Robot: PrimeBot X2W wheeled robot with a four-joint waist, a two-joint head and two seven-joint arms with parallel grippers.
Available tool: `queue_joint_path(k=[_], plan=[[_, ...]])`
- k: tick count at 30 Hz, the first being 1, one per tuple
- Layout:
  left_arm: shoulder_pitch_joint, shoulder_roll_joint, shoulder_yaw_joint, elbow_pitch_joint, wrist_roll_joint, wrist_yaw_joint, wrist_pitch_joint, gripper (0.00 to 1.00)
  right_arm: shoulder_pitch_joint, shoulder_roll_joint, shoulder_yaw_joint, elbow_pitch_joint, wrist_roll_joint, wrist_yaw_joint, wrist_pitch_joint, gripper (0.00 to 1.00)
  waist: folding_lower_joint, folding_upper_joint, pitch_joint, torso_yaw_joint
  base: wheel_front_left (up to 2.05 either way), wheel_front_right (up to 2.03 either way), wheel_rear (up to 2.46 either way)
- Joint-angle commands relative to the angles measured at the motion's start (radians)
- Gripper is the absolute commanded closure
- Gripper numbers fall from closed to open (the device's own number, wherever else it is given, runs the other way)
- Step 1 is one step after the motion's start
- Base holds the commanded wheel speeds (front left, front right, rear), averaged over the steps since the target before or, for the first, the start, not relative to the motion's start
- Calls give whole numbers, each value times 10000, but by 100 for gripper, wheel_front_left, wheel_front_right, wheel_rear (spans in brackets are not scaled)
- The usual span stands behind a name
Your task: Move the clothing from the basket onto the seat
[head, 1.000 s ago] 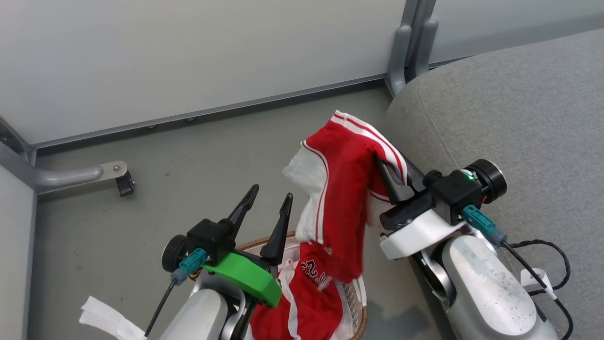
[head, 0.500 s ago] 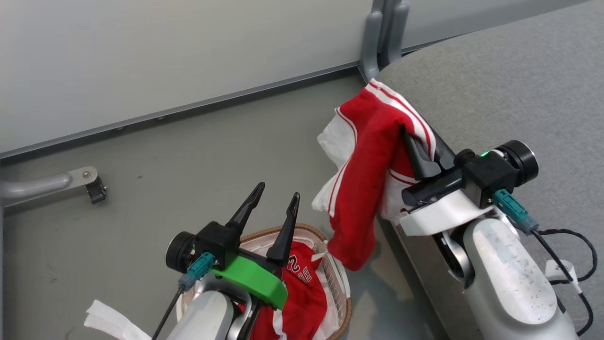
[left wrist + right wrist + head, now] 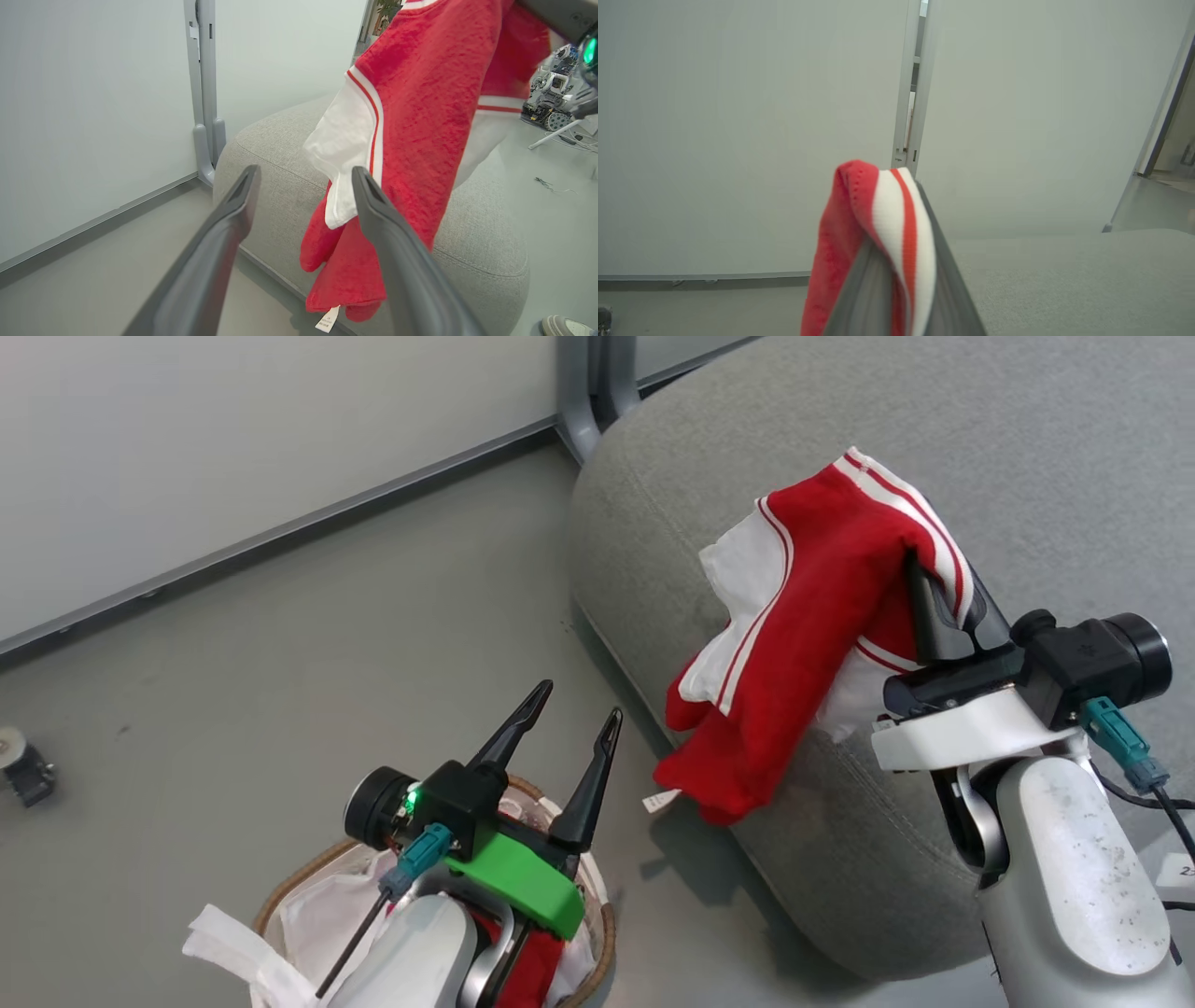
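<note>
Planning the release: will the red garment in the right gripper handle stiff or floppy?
Probably floppy: the red garment hangs in folds from the right gripper. Likely light: one pinched edge carries it. Might slide off the seat, dangling past its edge.

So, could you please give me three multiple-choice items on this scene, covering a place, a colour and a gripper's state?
1. Where does the basket stand?
A) on a shelf
B) on the floor, below the left gripper
C) on a table

2. What colour are the stripes on the held garment?
A) blue
B) black
C) white

3. How is the right gripper?
A) shut on the garment
B) open, empty
C) shut on a handle

Answers:
1 B, it sits on grey floor beneath that gripper.
2 C, white bands cross the red.
3 A, cloth is pinched between its fingers.
</note>
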Motion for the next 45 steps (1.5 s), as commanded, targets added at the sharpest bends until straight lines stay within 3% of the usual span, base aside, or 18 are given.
queue_joint_path(k=[1, 10, 21, 31, 35, 45], plan=[[-176, 95, -73, 31, 28, -22, -6, 0, 89, 38, -102, -75, -16, -14, -21, 100, -1, -1, 442, -724, 0, 0, 0], [-426, 203, -544, 137, -106, -23, -5, 0, 227, 110, -391, -164, -1, -14, -21, 100, -1, -1, 699, -1100, 0, 0, 0], [-792, 280, -834, -38, -18, -23, -5, 0, -913, -81, -453, 149, -70, -14, -21, 100, -1, -1, 1276, -534, 0, 0, 0], [-1339, 394, -1068, -269, 137, -24, -5, 0, -4597, -1571, -861, 854, -412, -14, -21, 100, -1, -1, 2300, 319, 0, 0, 0], [-1590, 399, -1186, -412, 207, -24, -5, 0, -6142, -2620, -1329, 1413, -272, -14, -21, 100, -1, -1, 2793, 764, 0, 0, 0], [-1987, 282, -1400, -645, 460, -24, -5, 0, -7950, -4574, -2941, 2864, -37, -14, -19, 100, -1, -1, 3992, 1718, 0, 0, 0]])
